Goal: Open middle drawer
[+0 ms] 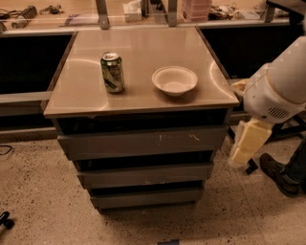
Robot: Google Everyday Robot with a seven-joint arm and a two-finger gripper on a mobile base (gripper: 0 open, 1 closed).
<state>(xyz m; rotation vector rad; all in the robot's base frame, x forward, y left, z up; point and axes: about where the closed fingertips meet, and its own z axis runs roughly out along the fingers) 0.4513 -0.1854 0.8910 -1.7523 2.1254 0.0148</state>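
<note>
Speckled floor (pixel 38 191) surrounds the grey cabinet (pixel 138 52). Our pale gripper (pixel 245 146) hangs at three o'clock; it is wide open. The plain dark-grey handleless middle drawer (pixel 146 174), at six o'clock, looks shut. We might hook the scratched wider front (pixel 143 142) above instead.

This looks like a robot lab or a workshop. The floor (pixel 38 201) is hard and speckled, like in a work building. A long bench (pixel 86 18) runs along the top of the frame, with tools (pixel 28 11) lying on it at the upper left. In the middle stands a grey drawer cabinet (pixel 143 142) with a shiny top. A drink can (pixel 112 72) and a white bowl (pixel 174 80) sit on it. At the right edge a big white robot arm (pixel 282 81) reaches in. Its gripper (pixel 245 143) hangs near the cabinet's right side. A person's dark shoe (pixel 277 174) shows at the lower right.
</note>
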